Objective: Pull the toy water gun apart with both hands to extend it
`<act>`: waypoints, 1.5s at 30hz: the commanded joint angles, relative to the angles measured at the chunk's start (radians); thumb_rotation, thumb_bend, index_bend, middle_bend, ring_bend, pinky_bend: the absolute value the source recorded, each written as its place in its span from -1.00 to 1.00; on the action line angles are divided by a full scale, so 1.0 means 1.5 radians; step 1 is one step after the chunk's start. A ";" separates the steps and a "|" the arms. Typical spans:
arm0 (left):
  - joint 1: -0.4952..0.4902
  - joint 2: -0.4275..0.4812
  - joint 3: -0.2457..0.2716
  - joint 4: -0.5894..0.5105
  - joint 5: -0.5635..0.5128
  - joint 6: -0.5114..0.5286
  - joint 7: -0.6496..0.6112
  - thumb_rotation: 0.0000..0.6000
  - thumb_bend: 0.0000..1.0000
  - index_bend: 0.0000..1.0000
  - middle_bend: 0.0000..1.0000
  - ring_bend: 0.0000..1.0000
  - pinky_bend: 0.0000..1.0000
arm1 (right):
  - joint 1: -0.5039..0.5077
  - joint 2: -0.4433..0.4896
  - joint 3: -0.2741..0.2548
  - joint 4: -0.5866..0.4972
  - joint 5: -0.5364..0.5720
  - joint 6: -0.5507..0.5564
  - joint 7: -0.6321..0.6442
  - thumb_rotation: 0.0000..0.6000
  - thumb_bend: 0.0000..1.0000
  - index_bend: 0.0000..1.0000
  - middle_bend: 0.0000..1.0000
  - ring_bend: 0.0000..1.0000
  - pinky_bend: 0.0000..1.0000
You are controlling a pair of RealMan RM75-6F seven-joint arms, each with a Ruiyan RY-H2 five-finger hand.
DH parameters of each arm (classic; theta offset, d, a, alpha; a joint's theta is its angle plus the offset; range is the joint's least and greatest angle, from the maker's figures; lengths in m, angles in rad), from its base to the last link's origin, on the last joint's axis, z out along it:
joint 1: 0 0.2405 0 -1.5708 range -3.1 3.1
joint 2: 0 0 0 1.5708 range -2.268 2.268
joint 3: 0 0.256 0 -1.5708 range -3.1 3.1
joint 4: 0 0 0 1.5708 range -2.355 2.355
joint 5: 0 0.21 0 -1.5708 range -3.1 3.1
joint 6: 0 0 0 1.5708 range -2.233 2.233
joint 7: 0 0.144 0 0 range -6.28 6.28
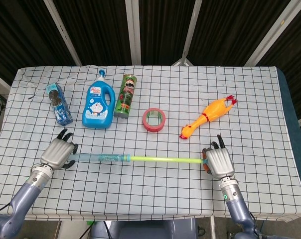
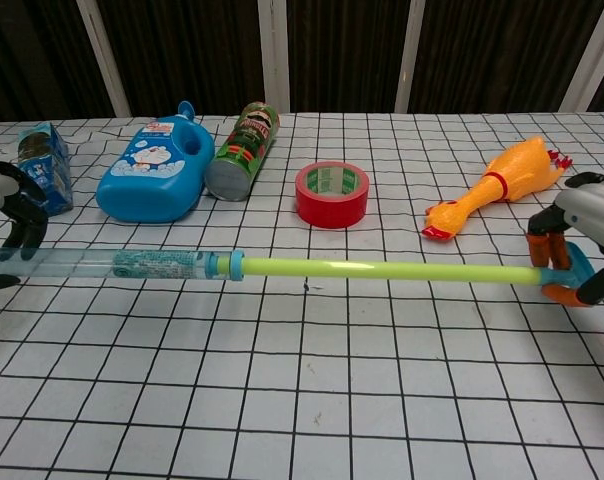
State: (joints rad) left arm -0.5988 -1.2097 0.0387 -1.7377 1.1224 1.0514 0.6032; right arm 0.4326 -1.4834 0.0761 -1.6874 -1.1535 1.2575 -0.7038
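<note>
Checked cloth covers the table (image 1: 155, 199) under dark slats. Your water gun (image 1: 135, 159) lies across the lower middle of the frame, long axis running left to right, clear barrel to the left and green rod to the right. Your left hand (image 1: 56, 152) has its fingers closed around the barrel end. Your right hand (image 1: 218, 162) grips the blue handle (image 2: 562, 275).

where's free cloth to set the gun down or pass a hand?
Bare: the strip nearer than the water gun, and the right edge beyond the rubber chicken. Crowded: the far row from juice carton to tape roll.
</note>
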 commanded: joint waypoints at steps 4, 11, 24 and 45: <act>0.002 0.004 0.002 -0.001 0.001 -0.008 -0.008 1.00 -0.56 -0.25 -0.23 -0.75 -1.00 | 0.001 0.006 -0.005 -0.001 -0.003 -0.007 0.000 1.00 0.00 -0.11 -0.03 -0.53 -1.00; -0.002 0.014 -0.002 -0.013 -0.009 -0.022 -0.017 1.00 -0.80 -0.51 -0.55 -0.85 -1.00 | 0.005 0.021 -0.008 -0.005 0.001 -0.019 -0.004 1.00 0.00 -1.00 -0.67 -0.98 -1.00; 0.020 0.029 -0.009 -0.048 0.013 0.015 -0.051 1.00 -0.80 -0.57 -0.67 -0.90 -1.00 | -0.005 0.049 -0.009 -0.048 0.005 0.002 -0.016 1.00 -0.08 -1.00 -0.93 -1.00 -1.00; 0.240 0.136 0.102 -0.111 0.281 0.281 -0.241 1.00 -0.80 -0.97 -1.00 -1.00 -1.00 | -0.166 0.216 -0.113 -0.092 -0.210 0.166 0.244 1.00 -0.52 -1.00 -1.00 -1.00 -1.00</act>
State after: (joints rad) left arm -0.2788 -1.0103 0.1635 -1.9223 1.5048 1.4315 0.2632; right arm 0.2208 -1.1796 -0.0657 -1.8470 -1.4132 1.4571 -0.3736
